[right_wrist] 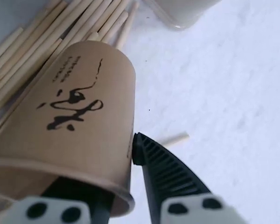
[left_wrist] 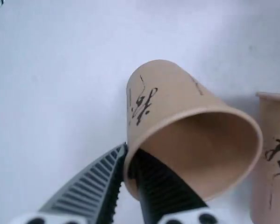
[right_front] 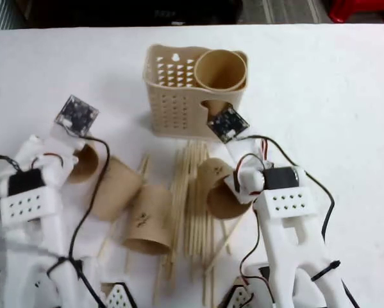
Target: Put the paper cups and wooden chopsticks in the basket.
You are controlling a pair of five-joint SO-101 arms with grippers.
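Observation:
A beige perforated basket (right_front: 172, 109) stands at the back centre with one paper cup (right_front: 220, 69) upright inside it. My left gripper (right_front: 76, 160) (left_wrist: 126, 161) is shut on the rim of a tan paper cup (right_front: 86, 163) (left_wrist: 186, 135) that is tipped on its side, with one finger inside the mouth. My right gripper (right_front: 227, 183) (right_wrist: 129, 154) is shut on the wall of another tipped paper cup (right_front: 218, 189) (right_wrist: 69, 112). Wooden chopsticks (right_front: 193, 205) (right_wrist: 41, 42) lie in a loose bundle between the arms.
Two more paper cups lie on their sides: one (right_front: 116, 188) (left_wrist: 275, 154) right beside my left gripper's cup, the other (right_front: 148, 219) nearer the front. A single chopstick (right_wrist: 175, 139) lies past the right fingers. The basket's corner (right_wrist: 182, 11) is close ahead of the right gripper.

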